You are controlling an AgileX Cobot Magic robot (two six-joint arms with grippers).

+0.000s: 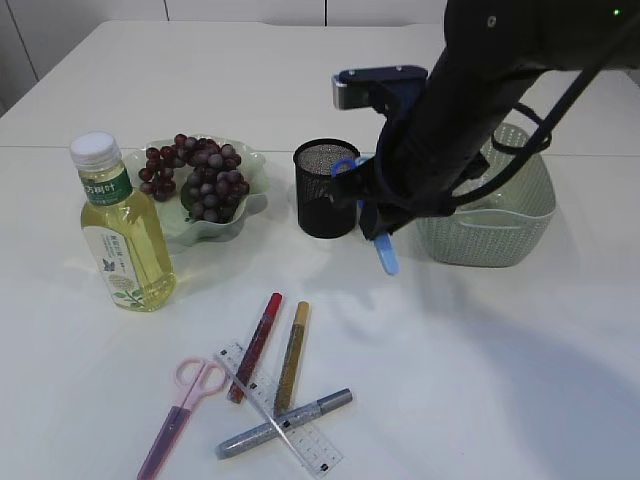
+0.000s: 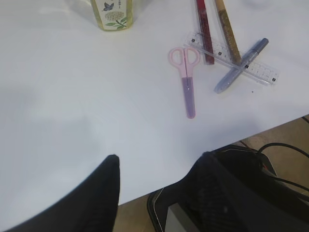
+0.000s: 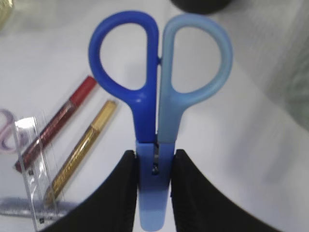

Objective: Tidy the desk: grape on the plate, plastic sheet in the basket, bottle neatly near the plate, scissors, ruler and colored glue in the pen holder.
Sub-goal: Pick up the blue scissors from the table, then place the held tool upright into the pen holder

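Nearest the exterior camera, at six o'clock on the table (image 1: 500,380), lie the clear ruler (image 1: 282,409), the silver glue pen (image 1: 285,423), the gold glue pen (image 1: 292,357), the red glue pen (image 1: 256,346) and the pink scissors (image 1: 183,400); ruler and pens overlap in a loose heap, so each will likely need lifting singly, while the scissors lie apart at their nine o'clock.

Right gripper (image 3: 154,174) is clamped on the blue scissors (image 3: 157,106) just below the pivot, handles pointing away; held so, the sheathed tip hangs down (image 1: 386,255) beside the pen holder (image 1: 326,188), at its three o'clock, ready, I judge, to be raised and dropped in tip first; the basket (image 1: 488,210) stands close behind the arm, leaving little room that way.

Left gripper (image 2: 159,186) hovers over the table's near edge, fingers apart, holding nothing.

Grapes (image 1: 195,176) already sit on the plate (image 1: 248,205); the bottle (image 1: 119,228) stands at its seven o'clock; open tabletop lies at four o'clock.
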